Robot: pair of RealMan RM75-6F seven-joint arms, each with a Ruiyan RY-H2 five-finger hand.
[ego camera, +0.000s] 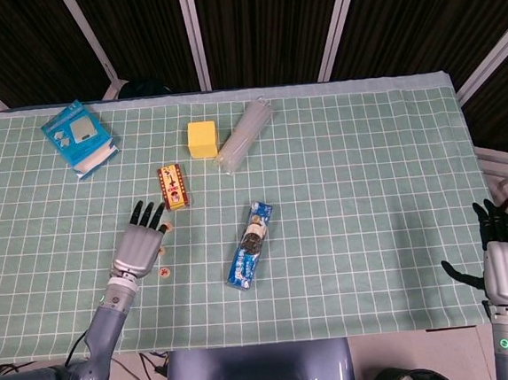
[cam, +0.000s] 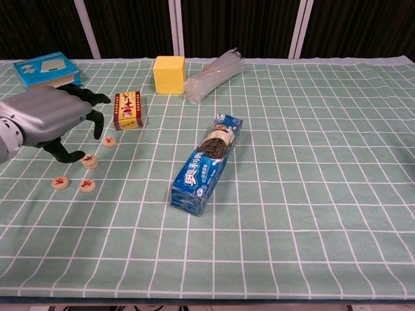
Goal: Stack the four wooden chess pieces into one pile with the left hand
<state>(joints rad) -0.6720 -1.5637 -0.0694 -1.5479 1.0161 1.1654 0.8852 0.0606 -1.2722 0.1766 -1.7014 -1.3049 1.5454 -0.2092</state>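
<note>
Left hand (cam: 44,120) is hovering with fingers spread and curved downward, gripping nothing, just left of five small round wooden chess pieces with red characters. One piece (cam: 109,140) is lying nearest the red and yellow card box (cam: 128,109), a stack of two is sitting by the thumb tip, and two more (cam: 60,183) (cam: 87,185) are resting side by side nearer the desk (cam: 311,214) edge, all flat. Right hand (ego camera: 507,267) is hanging off the desk's right corner, fingers apart and empty. Further out are lying a blue biscuit packet (cam: 207,163), a yellow cube (cam: 169,74), a clear plastic bundle (cam: 213,80) and a blue box (cam: 47,69).
</note>
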